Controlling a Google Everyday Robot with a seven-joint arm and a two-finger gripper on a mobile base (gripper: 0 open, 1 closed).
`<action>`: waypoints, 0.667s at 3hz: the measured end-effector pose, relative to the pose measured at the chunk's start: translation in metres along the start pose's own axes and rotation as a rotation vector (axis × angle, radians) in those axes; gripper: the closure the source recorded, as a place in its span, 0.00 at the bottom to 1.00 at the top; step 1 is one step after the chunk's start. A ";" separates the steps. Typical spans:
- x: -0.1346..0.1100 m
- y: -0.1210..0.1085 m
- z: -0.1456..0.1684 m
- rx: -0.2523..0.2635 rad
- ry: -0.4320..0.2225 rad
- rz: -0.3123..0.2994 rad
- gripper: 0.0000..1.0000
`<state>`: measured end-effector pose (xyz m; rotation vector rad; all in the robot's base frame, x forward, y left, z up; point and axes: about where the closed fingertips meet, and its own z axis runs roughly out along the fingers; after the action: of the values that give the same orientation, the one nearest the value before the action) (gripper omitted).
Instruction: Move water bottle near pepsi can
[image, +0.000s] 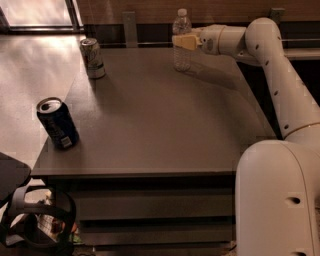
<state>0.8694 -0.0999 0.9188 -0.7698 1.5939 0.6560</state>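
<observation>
A dark navy soda can (57, 124) stands at the counter's (160, 125) front left corner, with a pale silver-green can (93, 57) near the back left. The clear ribbed plastic water bottle (182, 57) stands upright by the back edge. The cream-tipped gripper (177, 41) is at its shoulder; I cannot tell whether it grips.

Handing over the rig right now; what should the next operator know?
The gripper is level with the water bottle's upper body at the table's far edge; grasp not confirmed.
The bottle stands upright, apparently on the table.
The pepsi can stands at the near left corner, far from it.
A pale can stands far left.
Done: approach.
Left: grasp, carry across, set down beside the pepsi can.
</observation>
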 end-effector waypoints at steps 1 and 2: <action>0.001 0.002 0.004 -0.006 0.001 0.002 0.99; 0.002 0.003 0.006 -0.008 0.002 0.002 1.00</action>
<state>0.8703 -0.0939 0.9163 -0.7747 1.5946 0.6636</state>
